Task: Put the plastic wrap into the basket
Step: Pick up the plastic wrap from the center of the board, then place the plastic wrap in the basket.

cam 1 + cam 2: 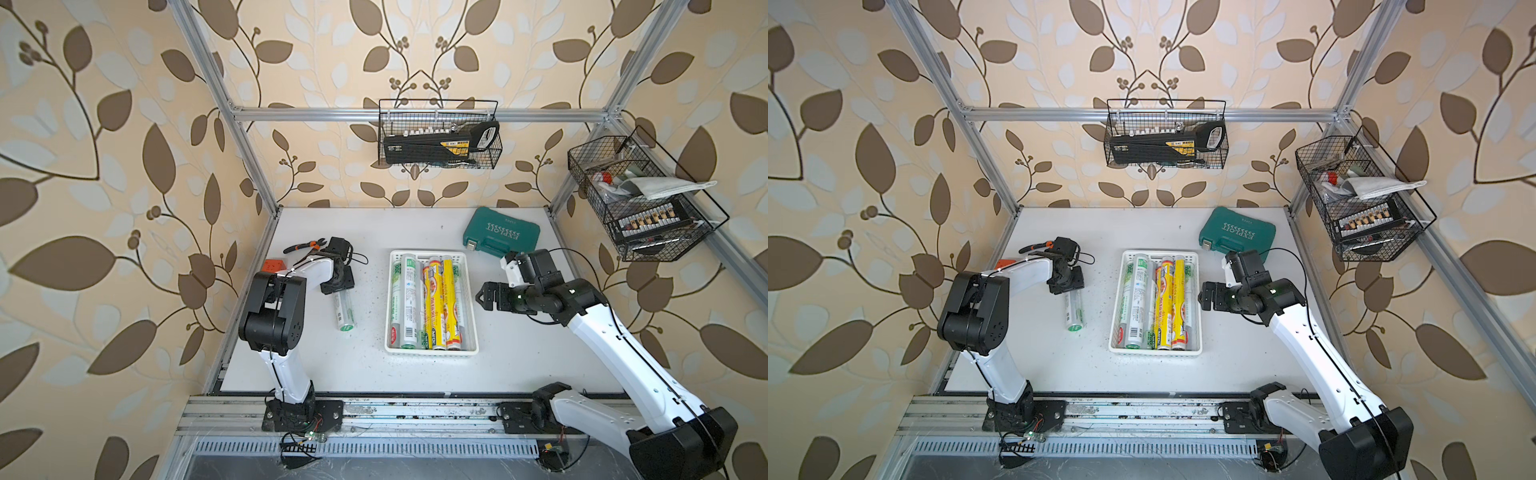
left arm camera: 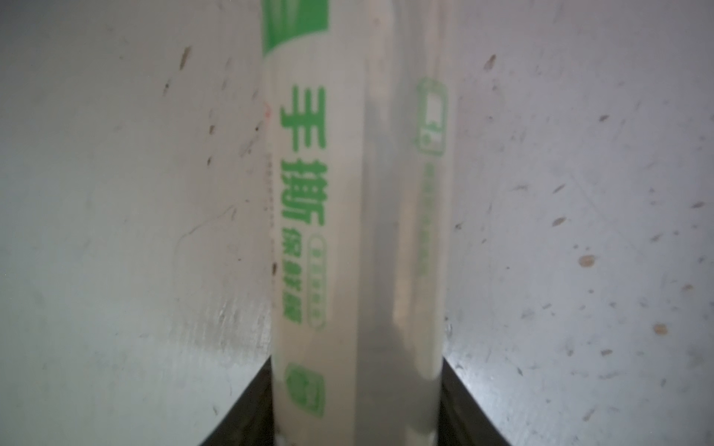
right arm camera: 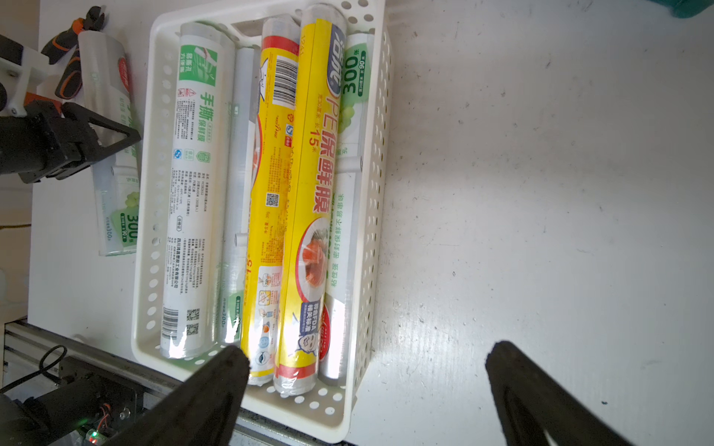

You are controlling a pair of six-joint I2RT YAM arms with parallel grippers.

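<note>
One white plastic wrap roll (image 1: 344, 311) with green print lies on the table left of the basket (image 1: 472, 299). My left gripper (image 1: 338, 287) reaches down over the roll's far end. In the left wrist view the roll (image 2: 355, 231) fills the gap of the left gripper (image 2: 357, 363), with both black fingers pressed against its sides. The white perforated basket (image 3: 380, 116) holds several rolls (image 3: 289, 193), white-green and yellow, lying side by side. Just right of the basket hovers my right gripper (image 1: 482, 297), open and empty, its fingertips (image 3: 232, 363) far apart.
A green tool case (image 1: 500, 232) lies at the back right of the table. Black-and-orange pliers (image 1: 305, 246) and an orange block (image 1: 274, 266) sit behind the left arm. Two black wire baskets (image 1: 438, 137) (image 1: 640, 199) hang on the frame. A metal rail (image 1: 415, 411) runs along the front edge.
</note>
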